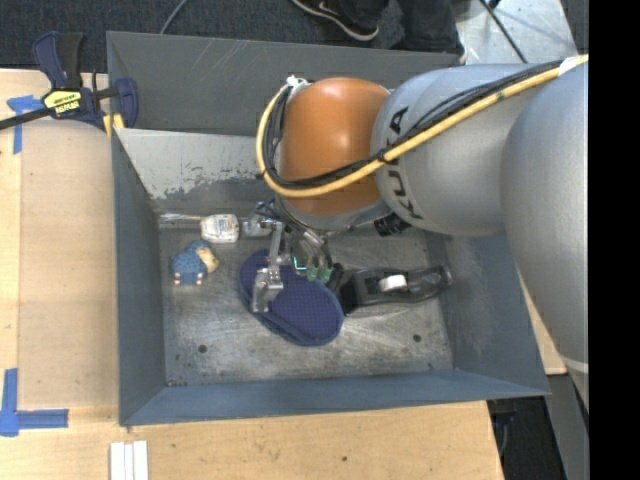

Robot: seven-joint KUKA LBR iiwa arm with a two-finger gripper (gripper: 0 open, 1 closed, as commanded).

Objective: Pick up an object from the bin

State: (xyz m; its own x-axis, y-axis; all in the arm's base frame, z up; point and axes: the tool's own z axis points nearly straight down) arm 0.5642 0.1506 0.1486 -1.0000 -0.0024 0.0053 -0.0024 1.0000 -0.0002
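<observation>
My gripper [270,290] hangs low in the middle of the bin, under the orange wrist cover. It is down at the upper left end of a dark blue oval pad [300,313], which lies flat on the bin floor. Whether it touches the pad is hidden by its own body. Just right of the pad lies a black tool with a white label [395,285]. A small clear and white packet [220,228] lies to the gripper's upper left, near the back wall.
A small blue and tan toy figure [192,265] lies at the left of the bin floor. The arm and its orange cover hang over the back right of the bin. Bare floor shows along the front wall.
</observation>
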